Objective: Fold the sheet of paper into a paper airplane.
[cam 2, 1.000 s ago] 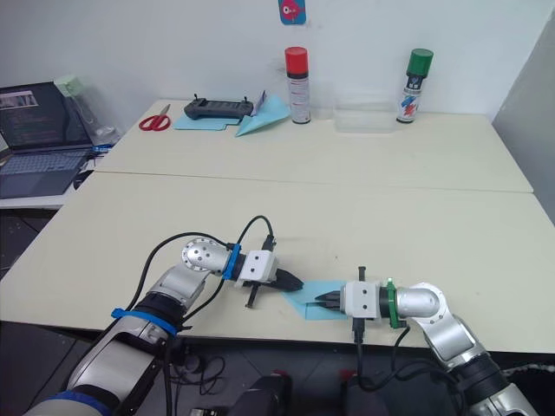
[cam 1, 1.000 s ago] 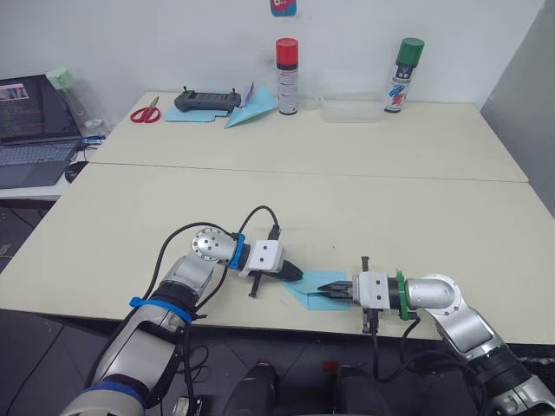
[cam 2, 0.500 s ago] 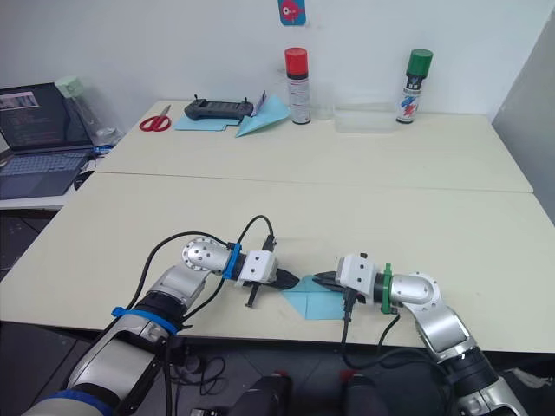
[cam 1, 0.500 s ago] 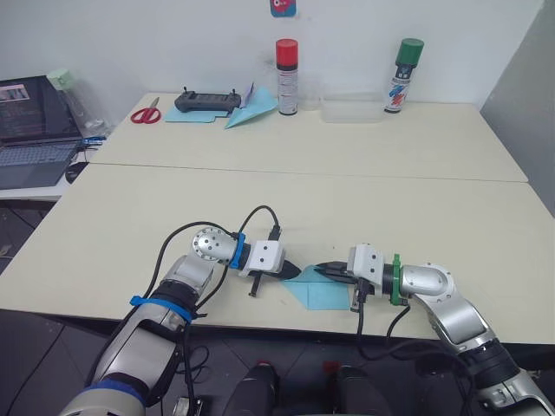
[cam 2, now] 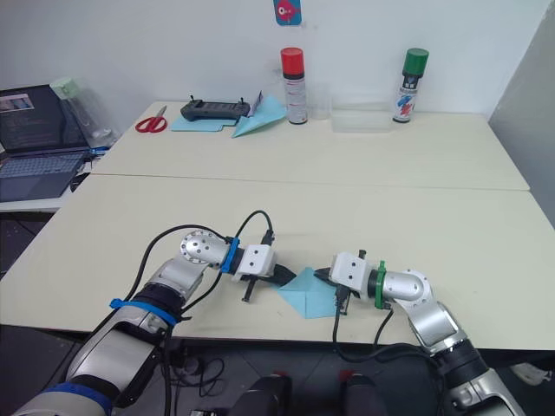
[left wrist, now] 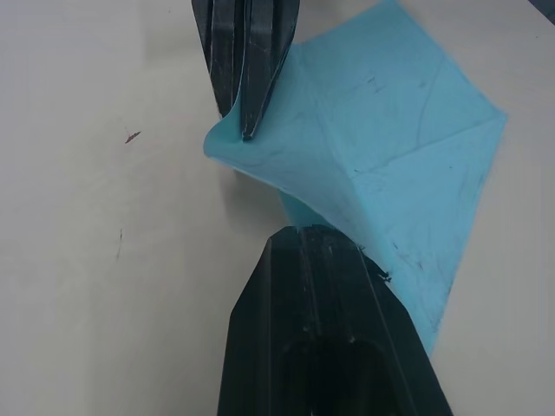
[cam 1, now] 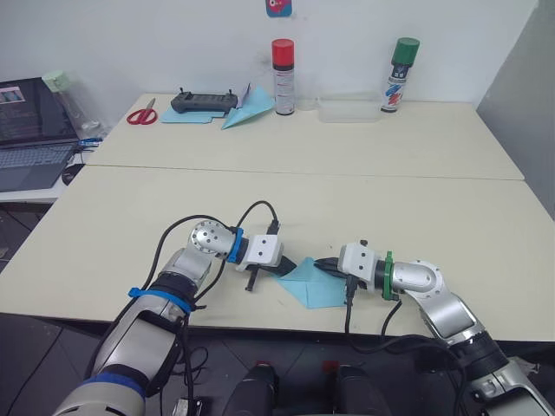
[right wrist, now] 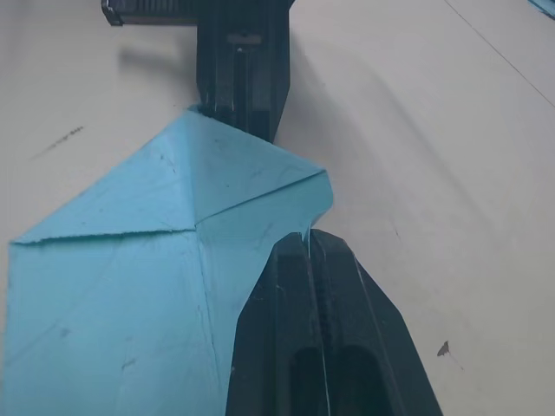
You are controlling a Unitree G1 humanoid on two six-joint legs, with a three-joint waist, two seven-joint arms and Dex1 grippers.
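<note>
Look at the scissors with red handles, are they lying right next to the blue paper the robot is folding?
No, the scissors lie on the far table, while the sheet of paper sits at the near table edge.
</note>
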